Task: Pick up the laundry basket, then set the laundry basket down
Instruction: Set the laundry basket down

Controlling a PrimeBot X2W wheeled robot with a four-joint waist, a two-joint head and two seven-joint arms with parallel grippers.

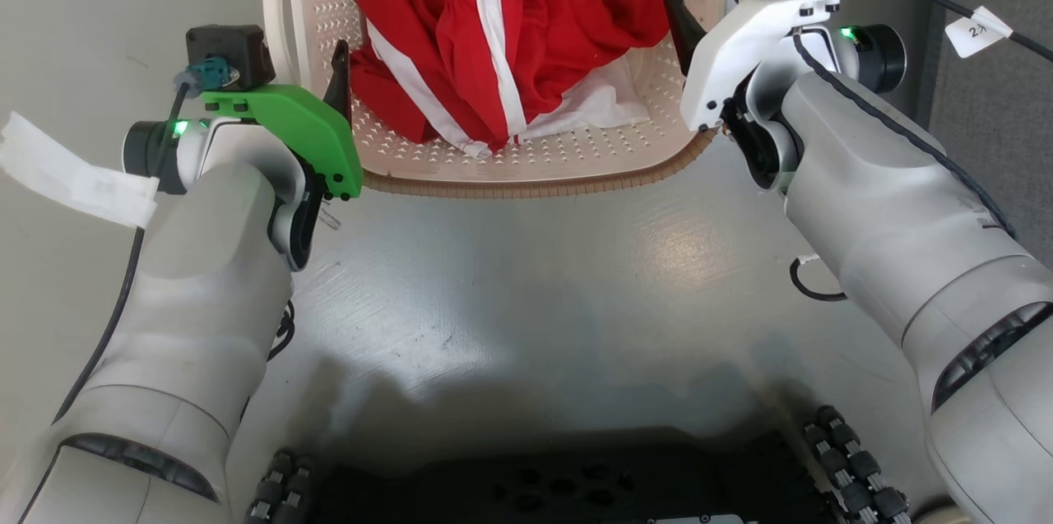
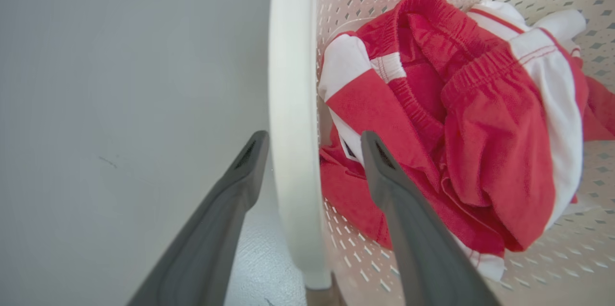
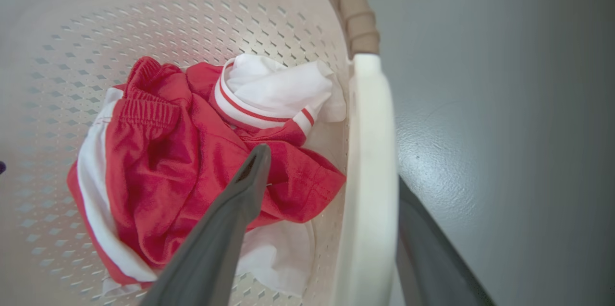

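Note:
The laundry basket (image 1: 526, 185), cream perforated plastic with a brown woven-look rim, stands on the grey floor straight ahead with red and white clothes (image 1: 510, 39) inside. My left gripper (image 1: 333, 63) is open and straddles the basket's white left handle (image 2: 290, 104), one finger outside and one inside, with a gap beside the inner finger. My right gripper (image 1: 679, 2) is open astride the right handle (image 3: 370, 152). Its inner finger (image 3: 240, 200) hangs over the clothes, well clear of the handle. The outer finger is mostly hidden behind the handle.
My dark wheeled base (image 1: 526, 483) lies along the bottom edge, with a wide stretch of bare floor between it and the basket. A dark grey panel (image 1: 995, 96) rises at the far right. A black cable (image 1: 946, 10) with a white tag runs from the right wrist.

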